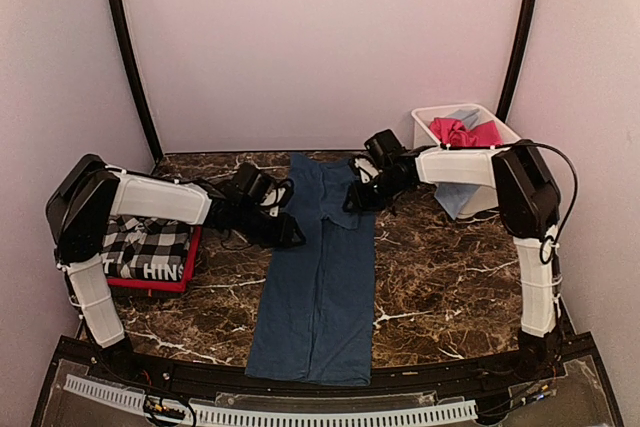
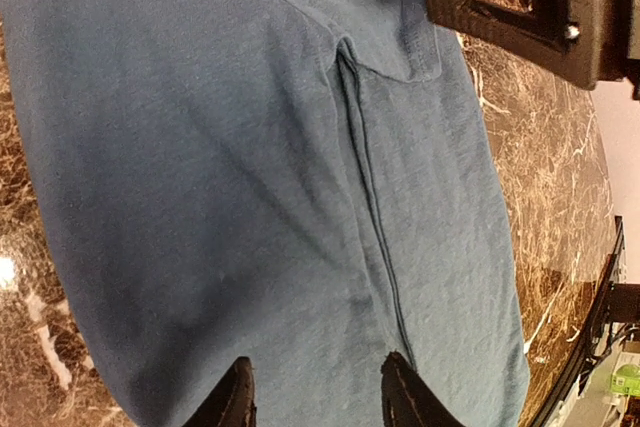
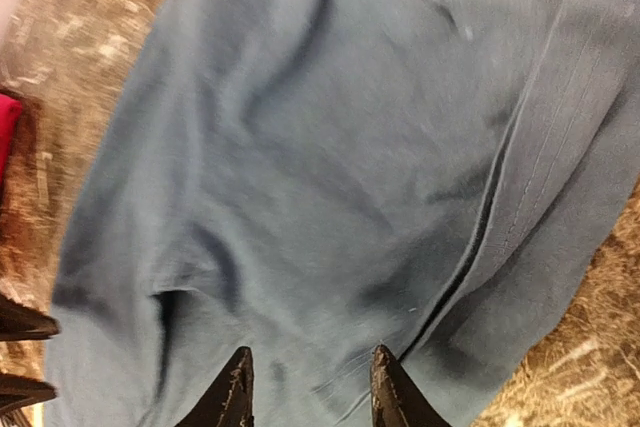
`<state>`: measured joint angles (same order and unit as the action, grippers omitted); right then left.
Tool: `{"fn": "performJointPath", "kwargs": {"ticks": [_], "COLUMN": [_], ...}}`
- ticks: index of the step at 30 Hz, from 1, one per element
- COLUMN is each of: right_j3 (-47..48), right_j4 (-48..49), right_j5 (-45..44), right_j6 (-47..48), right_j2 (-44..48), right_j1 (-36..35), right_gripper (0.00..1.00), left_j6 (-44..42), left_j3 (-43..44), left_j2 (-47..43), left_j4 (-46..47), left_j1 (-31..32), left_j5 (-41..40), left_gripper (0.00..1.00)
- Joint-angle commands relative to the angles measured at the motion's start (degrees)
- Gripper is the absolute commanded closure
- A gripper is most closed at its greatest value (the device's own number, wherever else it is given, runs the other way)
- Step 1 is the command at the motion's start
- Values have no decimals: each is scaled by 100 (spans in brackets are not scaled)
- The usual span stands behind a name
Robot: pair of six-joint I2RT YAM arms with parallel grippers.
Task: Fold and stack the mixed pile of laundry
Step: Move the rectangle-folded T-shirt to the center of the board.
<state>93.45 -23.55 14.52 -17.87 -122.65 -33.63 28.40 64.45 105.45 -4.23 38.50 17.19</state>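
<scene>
Cloth of dark blue lay down the middle of the marble table [image 1: 440, 277]. It was the navy blue tee [image 1: 318, 277]. It lay flat in one long strip, from the back of the table down to the near edge. A flap of it was folded over near the top right. A line of loose edges ran along it in both wrist views.

The left gripper [image 2: 318, 399] hung low at the tee's left edge, in the back half. Its two fingers stood apart with nothing between them, only the flat blue cloth below. The right gripper [image 3: 310, 389] was over the tee's right side, a bit farther back. Its fingers stood apart too and held nothing.

A small stack sat at the left side of the table. The black-and-white checked one [image 1: 145, 245] with white letters lay on top of the red tee [image 1: 150, 285], partly hidden by the left arm. A white tub [image 1: 425, 115] stood at the back right. A pink piece [image 1: 462, 132] lay in it, and a light blue piece [image 1: 455, 199] hung over its front.
</scene>
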Motion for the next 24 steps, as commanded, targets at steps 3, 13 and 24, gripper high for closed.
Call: {"fn": "performJointPath", "kwargs": {"ticks": [3,13,24], "right_j3": [677,2498,3527], "right_j4": [-257,-980,-935], "right_j5": [-307,-632,237], "right_j6": [139,295,562], "right_j2": [-877,-2010,-1336], "right_j1": [69,453,608], "right_gripper": [65,67,48], "left_j6": [286,354,1], "left_j3": [-50,792,1937], "left_j2": [403,1365,919], "left_j4": [364,142,-295], "left_j1": [-27,-223,-611], "left_j5": [166,-61,350], "left_gripper": [58,60,51]}}
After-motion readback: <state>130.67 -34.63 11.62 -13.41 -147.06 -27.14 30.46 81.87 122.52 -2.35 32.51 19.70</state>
